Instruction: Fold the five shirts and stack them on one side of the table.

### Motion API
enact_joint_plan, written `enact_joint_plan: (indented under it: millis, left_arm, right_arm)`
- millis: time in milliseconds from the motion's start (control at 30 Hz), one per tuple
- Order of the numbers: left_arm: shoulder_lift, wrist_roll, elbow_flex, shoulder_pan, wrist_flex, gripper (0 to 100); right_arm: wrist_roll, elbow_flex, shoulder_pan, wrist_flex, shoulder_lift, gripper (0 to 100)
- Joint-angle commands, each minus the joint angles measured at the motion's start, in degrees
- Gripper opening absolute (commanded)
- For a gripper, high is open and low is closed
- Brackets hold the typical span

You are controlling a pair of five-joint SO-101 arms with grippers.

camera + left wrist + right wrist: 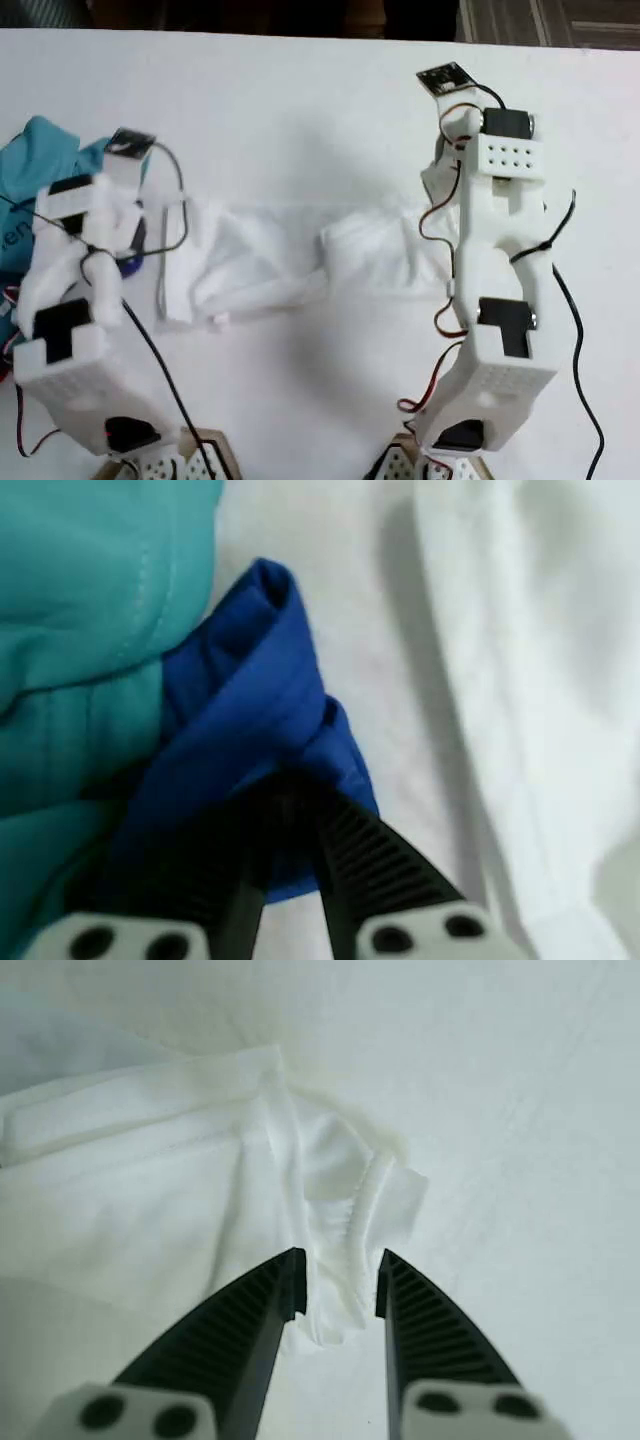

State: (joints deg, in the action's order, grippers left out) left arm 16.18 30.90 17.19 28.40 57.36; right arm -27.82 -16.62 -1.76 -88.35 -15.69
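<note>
A crumpled white shirt (270, 260) lies stretched across the middle of the table. At the table's left edge a teal shirt (40, 160) is bunched up, with a blue shirt (260, 680) beside it. My left gripper (295, 800) is shut on a fold of the blue shirt, next to the teal shirt (80, 630); the white shirt's (530, 680) edge is close by. My right gripper (340, 1285) is open at the white shirt's right end, its fingers on either side of a raised hem fold of the shirt (340, 1200).
The white table (300, 100) has bare room along its far side and in front of the white shirt. Both arms' bases stand at the near edge. Cables hang from each arm, one looping beside the white shirt's left end.
</note>
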Motion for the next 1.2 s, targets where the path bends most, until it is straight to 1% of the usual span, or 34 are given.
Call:
enact_joint_plan:
  millis: [0, 133, 233, 367, 433, 533, 600, 667, 767, 800, 900, 1000, 1100, 1167]
  left_arm:
    - [4.0, 3.0, -4.9, 8.5, -1.9, 3]
    - [6.3, 3.0, -13.2, 15.6, 1.7, 3]
    - [6.4, 3.3, -18.2, 18.4, 3.8, 3]
    - [6.5, 3.2, -22.2, 18.5, 8.2, 3]
    - [6.1, 2.8, -23.6, 17.4, 10.8, 3]
    - [6.1, 2.7, -27.8, 15.1, 17.1, 3]
    - [6.1, 1.5, -31.1, 13.3, 21.3, 7]
    - [6.1, -0.5, -34.7, 11.4, 25.1, 13]
    - [6.1, -0.9, -39.3, 7.7, 31.2, 22]
    - [6.1, -1.1, -40.5, 6.4, 33.1, 24]
    - [6.2, -3.6, -42.0, 2.1, 37.2, 23]
    - [6.7, -6.0, -41.5, -1.9, 39.7, 23]
    - [6.6, -10.1, -37.1, -4.0, 37.7, 23]
    - [6.6, -12.7, -32.6, -4.8, 35.0, 23]
  right_arm:
    - [-0.5, -1.7, 1.0, -2.2, 5.5, 12.6]
    - [-0.5, -0.4, 1.5, -2.8, 7.3, 12.6]
    - [-0.5, 6.4, 1.7, -1.8, 9.5, 12.6]
    - [-0.5, 22.0, 0.8, 7.3, 16.6, 12.6]
    - [-0.6, 30.7, 0.6, 13.1, 21.1, 12.6]
    - [-0.6, 41.2, 0.5, 20.0, 26.0, 12.6]
    - [-0.6, 45.7, 0.5, 22.5, 27.5, 12.6]
    - [-0.6, 48.1, -0.5, 23.8, 27.5, 12.6]
    - [-0.6, 48.9, -3.4, 24.3, 26.7, 12.7]
    - [-0.6, 48.9, -4.6, 24.5, 26.4, 12.7]
    - [-0.7, 48.8, -7.9, 24.6, 26.1, 12.7]
    - [-0.7, 48.9, -9.5, 24.3, 26.1, 12.7]
    - [-0.7, 48.9, -9.5, 24.2, 26.2, 12.7]
    - [-0.7, 48.9, -9.2, 24.2, 26.4, 12.7]
